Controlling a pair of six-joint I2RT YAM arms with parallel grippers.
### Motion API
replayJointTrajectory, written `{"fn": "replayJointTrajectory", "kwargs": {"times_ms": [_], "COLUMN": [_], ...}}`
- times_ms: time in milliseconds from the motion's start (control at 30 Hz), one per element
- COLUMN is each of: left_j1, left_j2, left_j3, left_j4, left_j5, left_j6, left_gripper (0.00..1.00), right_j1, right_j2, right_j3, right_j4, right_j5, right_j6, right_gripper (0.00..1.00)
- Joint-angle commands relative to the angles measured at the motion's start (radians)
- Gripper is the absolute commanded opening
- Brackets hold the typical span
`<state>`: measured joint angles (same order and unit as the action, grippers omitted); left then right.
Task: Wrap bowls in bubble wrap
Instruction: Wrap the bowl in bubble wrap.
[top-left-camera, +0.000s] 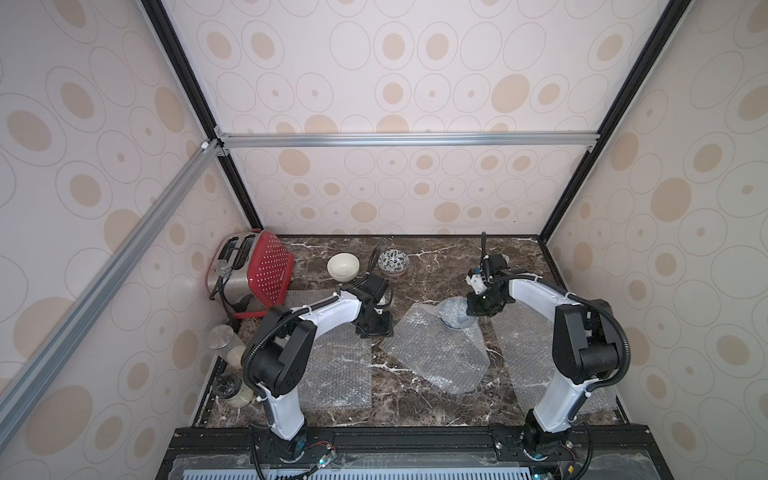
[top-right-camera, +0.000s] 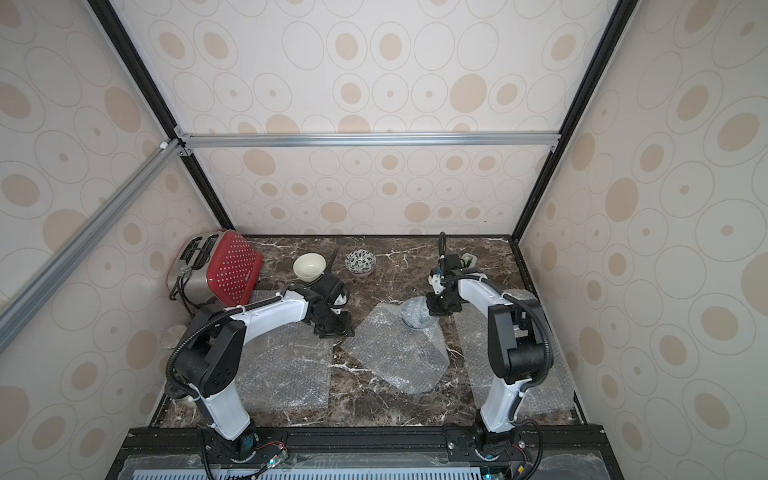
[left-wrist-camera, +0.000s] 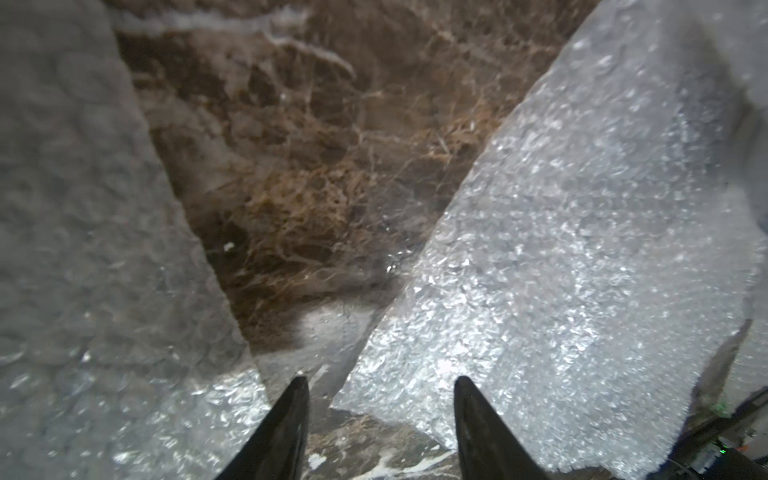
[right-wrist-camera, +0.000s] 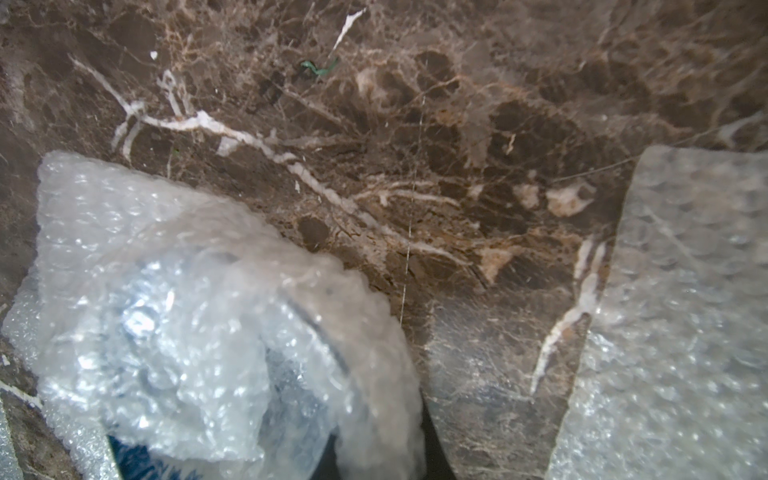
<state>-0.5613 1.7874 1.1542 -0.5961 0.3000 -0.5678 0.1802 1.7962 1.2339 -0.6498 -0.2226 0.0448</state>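
**A:** Bubble wrap nearest: left sheet and right sheet lie flat. Why is the middle sheet skewed?

**B:** Its far end is folded over the blue-patterned bowl. The right hand is clenched on that fold, seemingly pinning it. The left hand, released, is poised over the sheet's left corner, probably for another fold.

**A:** Further back?

**B:** Cream bowl and leaf-patterned bowl sit bare on the surface.

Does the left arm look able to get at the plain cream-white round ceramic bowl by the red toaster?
Probably yes. The cream-white bowl sits uncovered on the marble tabletop just beyond the open, empty left gripper; the red toaster stands apart from it.
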Motion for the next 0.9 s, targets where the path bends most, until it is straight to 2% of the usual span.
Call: {"fn": "replayJointTrajectory", "kwargs": {"times_ms": [0, 100, 233, 433, 467, 567, 767, 867], "left_j1": [-0.042, -0.071, -0.1, -0.106, -0.106, -0.106, -0.106, -0.106], "left_j2": [-0.009, 0.027, 0.088, 0.096, 0.098, 0.09, 0.046, 0.009], "left_j3": [0.009, 0.018, 0.035, 0.028, 0.031, 0.046, 0.097, 0.126], "left_j4": [-0.076, -0.076, -0.063, -0.049, -0.045, -0.044, 0.019, 0.028], "left_j5": [-0.072, -0.091, -0.058, -0.071, -0.069, -0.054, -0.017, 0.005], "left_j6": [0.009, 0.002, 0.0, -0.011, -0.01, -0.014, -0.027, -0.029], "left_gripper": [0.56, 0.56, 0.56, 0.51, 0.47, 0.26, 0.0, 0.0], "right_j1": [-0.001, -0.001, -0.001, -0.001, 0.0, -0.001, -0.001, 0.0], "right_j2": [-0.004, -0.004, 0.0, 0.0, 0.0, 0.002, -0.004, -0.006], "right_j3": [0.015, 0.016, 0.019, 0.017, 0.016, 0.017, 0.008, 0.005], "right_j4": [-0.015, -0.014, -0.021, -0.018, -0.018, -0.021, -0.016, -0.01], "right_j5": [-0.012, -0.012, -0.01, -0.014, -0.013, -0.013, -0.012, -0.003], "right_j6": [0.003, 0.003, 0.0, 0.0, 0.0, -0.001, 0.003, 0.008], "right_gripper": [0.07, 0.07, 0.07, 0.08, 0.08, 0.08, 0.08, 0.08]}}
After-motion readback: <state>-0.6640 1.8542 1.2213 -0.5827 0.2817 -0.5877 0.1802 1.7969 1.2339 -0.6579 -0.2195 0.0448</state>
